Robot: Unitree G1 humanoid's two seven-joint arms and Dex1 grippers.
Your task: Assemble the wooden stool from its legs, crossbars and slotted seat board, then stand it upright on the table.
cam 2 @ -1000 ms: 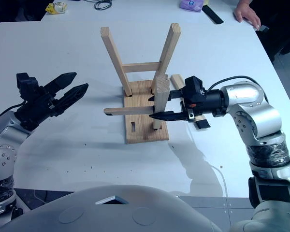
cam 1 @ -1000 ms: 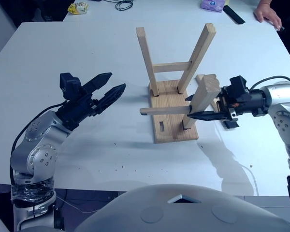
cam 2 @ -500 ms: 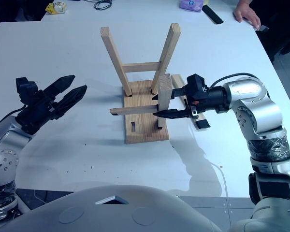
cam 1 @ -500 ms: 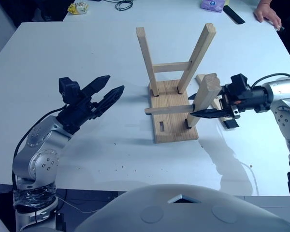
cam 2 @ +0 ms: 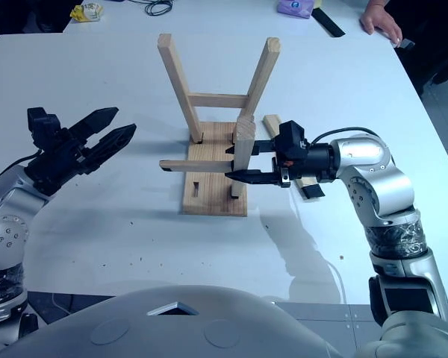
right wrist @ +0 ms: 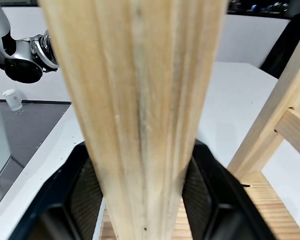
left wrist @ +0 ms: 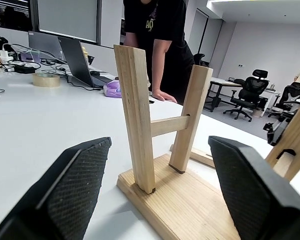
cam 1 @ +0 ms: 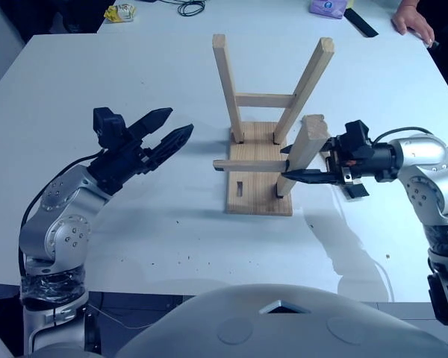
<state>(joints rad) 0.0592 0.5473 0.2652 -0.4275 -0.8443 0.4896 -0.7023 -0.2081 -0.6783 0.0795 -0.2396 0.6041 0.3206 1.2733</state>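
The slotted seat board [cam 1: 255, 195] lies flat on the white table. Two legs [cam 1: 225, 86] [cam 1: 305, 88] stand in its far slots, joined by a crossbar [cam 1: 265, 100]. My right gripper [cam 1: 286, 162] is shut on a third leg [cam 1: 302, 151], held upright at the board's near right; the wrist view shows that leg [right wrist: 140, 125] between the pads [right wrist: 87, 195]. A second crossbar [cam 1: 248, 165] sticks out leftward from this leg. My left gripper [cam 1: 181, 120] hovers open to the left of the stool, its fingers [left wrist: 75, 190] apart and pointed at the standing legs [left wrist: 137, 115].
A loose wooden piece [cam 2: 272, 124] and a black strip [cam 1: 355, 191] lie right of the board. At the table's far edge are a purple pack [cam 1: 327, 7], a yellow item [cam 1: 121, 12], a black bar [cam 1: 361, 22] and a person's hand [cam 1: 413, 19].
The right gripper has carried the third leg and its crossbar leftward, and the seat board with its standing legs has slid and turned left. The left gripper rose slightly, staying open.
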